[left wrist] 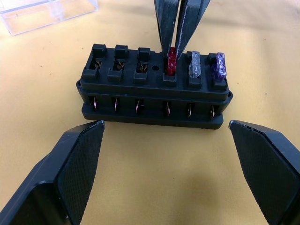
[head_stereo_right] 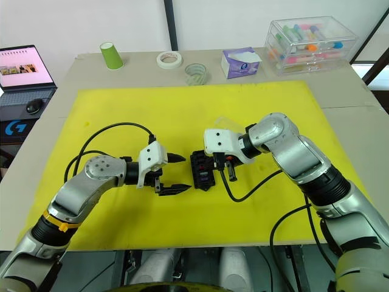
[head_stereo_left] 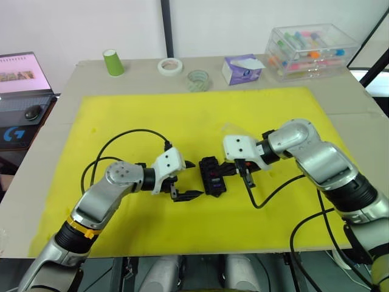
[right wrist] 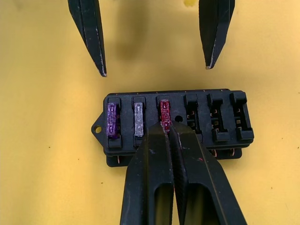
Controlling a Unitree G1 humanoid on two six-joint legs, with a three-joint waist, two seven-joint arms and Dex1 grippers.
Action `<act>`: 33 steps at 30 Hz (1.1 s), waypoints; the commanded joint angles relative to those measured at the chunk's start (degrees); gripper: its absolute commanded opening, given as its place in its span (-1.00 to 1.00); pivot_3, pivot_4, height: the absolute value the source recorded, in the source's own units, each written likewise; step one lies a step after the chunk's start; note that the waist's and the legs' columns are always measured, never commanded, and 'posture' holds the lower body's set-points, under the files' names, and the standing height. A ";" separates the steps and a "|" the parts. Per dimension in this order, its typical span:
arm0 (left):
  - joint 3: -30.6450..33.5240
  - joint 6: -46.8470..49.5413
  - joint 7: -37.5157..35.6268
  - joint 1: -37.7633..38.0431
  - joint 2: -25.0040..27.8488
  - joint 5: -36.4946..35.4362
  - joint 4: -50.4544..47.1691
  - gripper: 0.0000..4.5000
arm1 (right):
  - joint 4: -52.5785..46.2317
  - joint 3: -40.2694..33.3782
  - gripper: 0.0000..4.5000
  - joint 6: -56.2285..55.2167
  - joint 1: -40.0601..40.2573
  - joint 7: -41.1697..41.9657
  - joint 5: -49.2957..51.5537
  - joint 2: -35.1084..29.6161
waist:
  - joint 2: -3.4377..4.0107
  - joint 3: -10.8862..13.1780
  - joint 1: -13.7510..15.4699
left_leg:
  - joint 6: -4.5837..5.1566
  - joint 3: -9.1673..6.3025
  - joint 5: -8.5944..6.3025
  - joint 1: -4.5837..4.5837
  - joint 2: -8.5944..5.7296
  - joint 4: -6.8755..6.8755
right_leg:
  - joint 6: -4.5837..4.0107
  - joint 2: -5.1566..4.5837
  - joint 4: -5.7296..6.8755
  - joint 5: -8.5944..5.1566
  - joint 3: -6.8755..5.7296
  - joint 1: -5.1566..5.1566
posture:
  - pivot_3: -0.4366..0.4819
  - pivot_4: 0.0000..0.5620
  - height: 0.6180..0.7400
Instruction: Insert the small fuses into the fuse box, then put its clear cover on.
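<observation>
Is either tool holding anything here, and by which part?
The right tool is shut on the red fuse, pinching its top edge as it sits in the fuse box. The left tool is open, holding nothing.

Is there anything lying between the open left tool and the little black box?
No. In the left wrist view, only bare yellow mat lies between the left tool and the fuse box.

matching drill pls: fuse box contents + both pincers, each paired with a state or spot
1. red fuse
2. purple fuse
3. left pincer
4. clear cover

A. open, on the near side of the fuse box
B. end slot, beside the grey fuse
C. on the yellow mat, off the box
D. under the shut right pincer

Pairs: 1-D, 2-B, 3-A, 4-C
</observation>
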 commanded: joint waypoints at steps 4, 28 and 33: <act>0.70 -0.67 0.04 -0.36 0.00 0.11 -2.13 0.99 | 1.04 2.73 -1.00 2.83 -0.43 0.33 -2.79 0.37 | -0.02 -0.02 -0.01 | 0.00 0.00 0.00 0.01 0.00 0.00 | 0.00 0.00 0.00 0.00 0.00 0.01 | -0.05 -0.47 1.00; 0.19 -1.70 -0.03 -0.35 -0.57 1.33 -1.52 0.99 | 0.72 2.22 -1.00 5.42 -2.46 1.54 -3.32 1.92 | -0.46 -0.43 0.01 | 0.00 -0.04 0.00 0.24 0.01 -0.02 | 0.00 0.02 -0.01 0.00 -0.01 0.24 | -0.05 -0.47 1.00; 0.19 -1.75 -0.16 -0.28 -0.67 1.48 -1.54 0.99 | -0.11 0.84 -1.00 7.14 -3.33 2.03 -1.68 2.31 | -0.46 -0.42 0.01 | 0.00 -0.04 0.00 0.24 0.01 -0.02 | 0.00 0.02 -0.01 0.00 -0.01 0.23 | -0.05 -0.47 1.00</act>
